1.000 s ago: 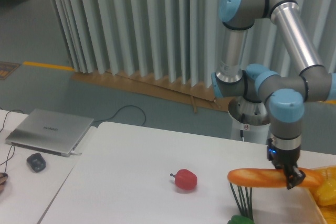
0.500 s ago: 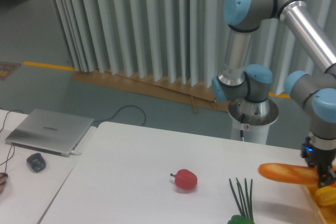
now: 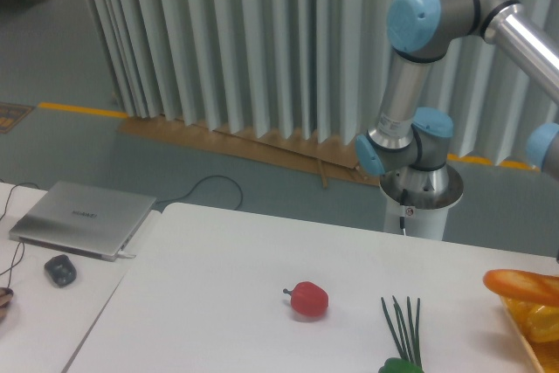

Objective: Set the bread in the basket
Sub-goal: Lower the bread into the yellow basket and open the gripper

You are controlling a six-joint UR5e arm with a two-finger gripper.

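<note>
Camera view shows the bread (image 3: 522,286) above the basket (image 3: 534,325) at the counter's (image 3: 218,303) right edge, the hand out of frame.

Red pepper (image 3: 307,300) mid-table, green stalks (image 3: 402,328) to its right; closed laptop (image 3: 80,217), mouse (image 3: 59,270) far left

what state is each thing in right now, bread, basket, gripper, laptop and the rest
bread: raised above the basket's edge, partly out of frame
basket: at the table's right edge, mostly cut off
gripper: out of view
laptop: lid closed, lying flat
mouse: resting by the laptop
red pepper: lying on the table
green stalks: lying flat on the table
</note>
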